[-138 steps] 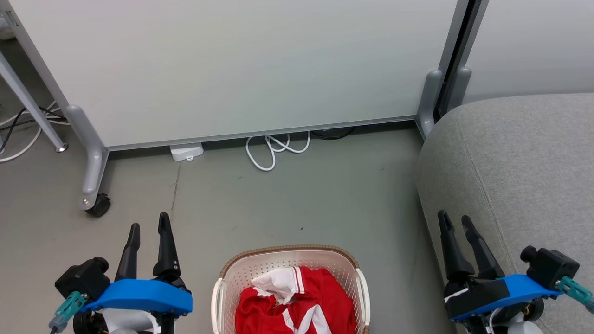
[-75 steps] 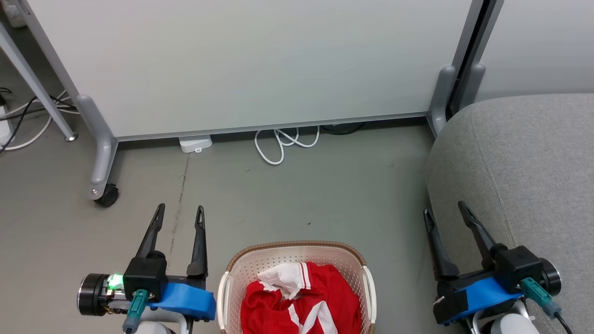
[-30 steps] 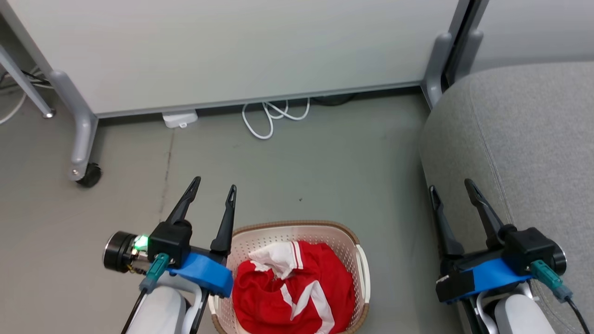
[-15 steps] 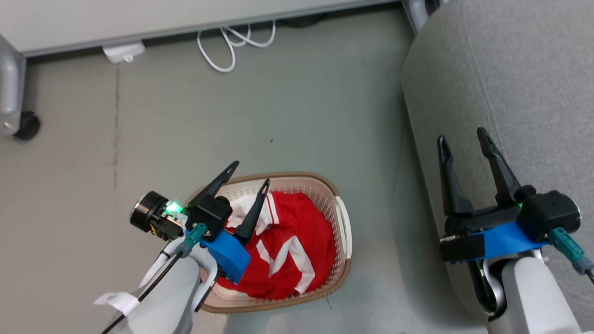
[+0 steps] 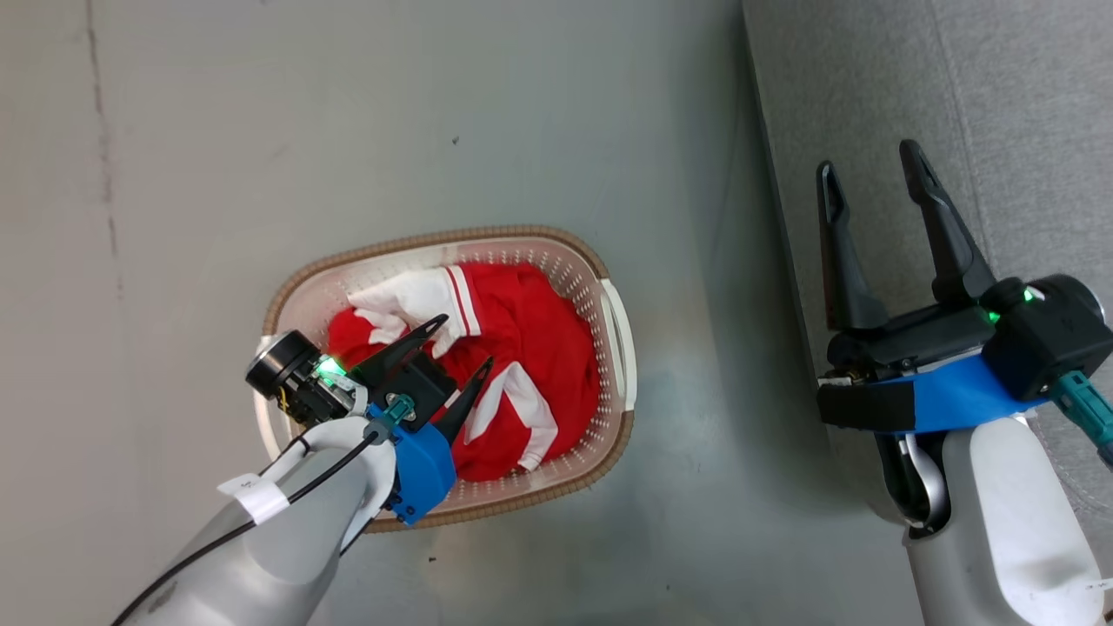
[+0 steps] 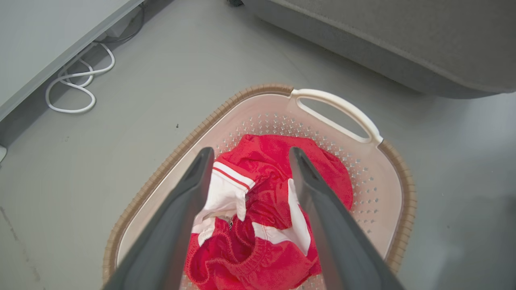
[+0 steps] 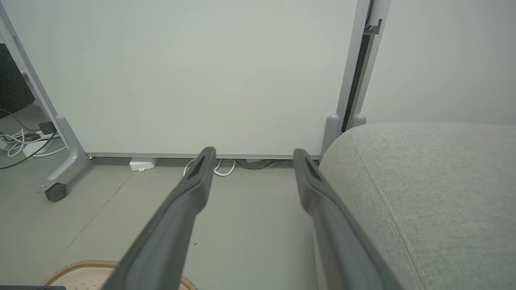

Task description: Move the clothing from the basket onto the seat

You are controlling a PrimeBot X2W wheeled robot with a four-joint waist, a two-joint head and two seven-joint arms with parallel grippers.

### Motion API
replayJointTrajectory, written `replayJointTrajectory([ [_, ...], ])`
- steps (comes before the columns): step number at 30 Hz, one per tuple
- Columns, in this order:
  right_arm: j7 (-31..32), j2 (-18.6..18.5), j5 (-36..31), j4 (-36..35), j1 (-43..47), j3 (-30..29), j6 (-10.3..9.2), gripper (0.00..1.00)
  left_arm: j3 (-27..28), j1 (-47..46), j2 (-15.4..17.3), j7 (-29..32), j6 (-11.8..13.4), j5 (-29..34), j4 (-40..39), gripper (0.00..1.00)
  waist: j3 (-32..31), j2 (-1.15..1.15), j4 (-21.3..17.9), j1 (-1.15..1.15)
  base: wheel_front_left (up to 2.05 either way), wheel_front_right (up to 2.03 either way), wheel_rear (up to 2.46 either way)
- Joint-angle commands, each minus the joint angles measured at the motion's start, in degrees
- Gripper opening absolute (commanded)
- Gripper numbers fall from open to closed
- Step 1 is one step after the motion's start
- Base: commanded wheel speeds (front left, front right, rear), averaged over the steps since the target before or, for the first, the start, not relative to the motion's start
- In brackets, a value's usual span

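Clothing [image 5: 539,339]: heaped in basket [image 5: 487,233] on floor, directly under left gripper [image 5: 466,340], nearer arm, jaws wide apart and empty over the pile; right gripper [image 5: 869,159], likewise spread and empty, by seat [image 5: 1000,104].

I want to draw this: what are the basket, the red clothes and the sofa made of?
The basket looks like smooth cream plastic with punched holes; its brown rim looks woven, perhaps moulded. The clothes seem soft red cloth, crumpled in folds. The sofa looks like grey woven fabric with stitched seams.
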Motion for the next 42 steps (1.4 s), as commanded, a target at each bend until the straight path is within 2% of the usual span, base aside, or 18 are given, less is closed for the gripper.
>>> replayJointTrajectory([
  [1,-0.2,-0.18,-0.24,-0.51,-1.28,0.14,0.09,1.0,-1.41,-1.71,0.49,-0.15,-0.02,-0.11,1.1,1.0,2.71,0.0,-0.8,-0.01,0.0,0.0,0.0],
  [12,-0.19,-0.19,-0.47,-3.22,-4.14,1.12,0.06,1.0,-17.4,-10.36,1.41,-0.16,-0.02,-6.08,11.57,1.0,11.06,0.0,-2.88,-0.01,0.0,0.0,0.0],
  [16,-0.19,-0.18,-0.46,-4.14,-4.89,1.32,0.06,1.0,-20.89,-12.21,1.91,0.49,-0.02,-7.32,14.17,1.0,13.51,0.0,-3.73,-0.01,0.0,0.0,0.0],
  [27,-0.19,-0.18,-0.87,-8.27,-5.54,2.52,0.06,1.0,-22.3,-14.58,2.6,5.93,-0.02,-6.71,17.12,1.0,18.61,0.0,-4.52,-0.01,0.0,0.0,0.0],
  [42,-0.2,-0.18,-0.79,-10.71,-4.62,2.77,0.06,1.0,-22.31,-16.24,3.5,14.87,-0.02,-5.91,16.42,1.0,23.07,0.0,-5.77,-0.01,0.0,0.0,0.0],
])
